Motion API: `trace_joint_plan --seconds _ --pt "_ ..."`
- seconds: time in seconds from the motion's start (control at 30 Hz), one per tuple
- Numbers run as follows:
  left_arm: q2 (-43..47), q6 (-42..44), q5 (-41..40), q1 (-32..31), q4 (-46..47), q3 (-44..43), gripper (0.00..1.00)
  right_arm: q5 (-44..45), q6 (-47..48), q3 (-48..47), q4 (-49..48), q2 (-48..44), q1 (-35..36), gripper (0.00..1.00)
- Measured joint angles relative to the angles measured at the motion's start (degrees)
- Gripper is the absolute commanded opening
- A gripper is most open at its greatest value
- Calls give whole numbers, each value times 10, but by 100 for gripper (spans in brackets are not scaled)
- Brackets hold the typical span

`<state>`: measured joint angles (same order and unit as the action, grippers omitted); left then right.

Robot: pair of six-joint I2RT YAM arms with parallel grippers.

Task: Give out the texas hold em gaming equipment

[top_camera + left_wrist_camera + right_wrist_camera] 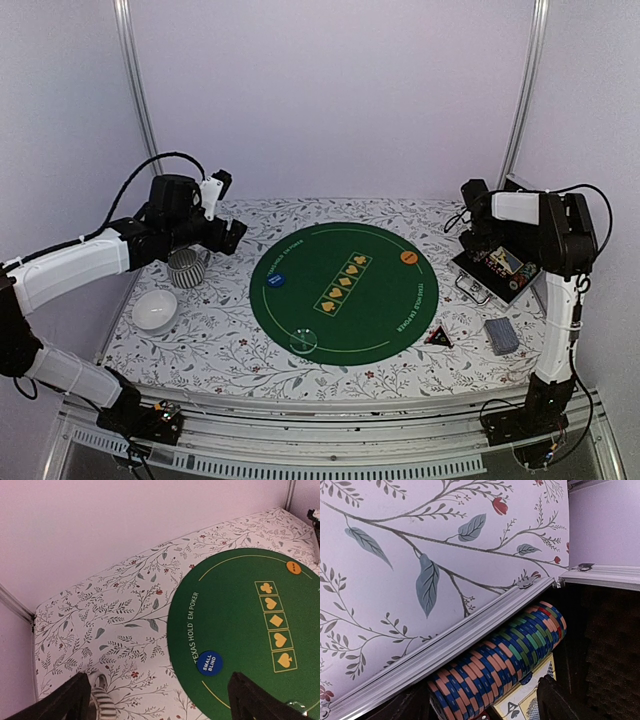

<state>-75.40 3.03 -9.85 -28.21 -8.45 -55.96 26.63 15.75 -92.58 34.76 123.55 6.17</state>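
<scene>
Black left gripper (159, 700) hangs spread wide, empty, near the striped mug (187, 267). On the green mat (345, 305), the blue button (279, 281) sits at nine o'clock and the orange button (408, 257) at two. The card deck (501, 336) lies off the mat at four (backs up). The right gripper (480, 707), jaws parted, straddles the chip row (505, 655) in its case (445, 650).

Plain lilac walls (330, 90) and 2 metal corner posts (138, 90) enclose a floral-clothed table (210, 335).

The lower edge cuts off the striped mug (104, 702), and the chip row (500, 665) covers most of a card (519, 705).
</scene>
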Motion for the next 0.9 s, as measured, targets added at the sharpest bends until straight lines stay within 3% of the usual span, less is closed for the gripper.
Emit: trace_joint_plan --seconds 0.13,0.23,0.7,0.9 --pt "0 1 3 0 0 1 98 15 6 0 -1 5 2 77" --pt "0 2 5 0 0 2 98 19 10 0 -1 9 3 65" --pt "0 2 15 1 0 2 98 45 -7 5 -2 11 23 39" --pt "0 3 17 1 0 2 98 41 -23 8 -1 9 25 43"
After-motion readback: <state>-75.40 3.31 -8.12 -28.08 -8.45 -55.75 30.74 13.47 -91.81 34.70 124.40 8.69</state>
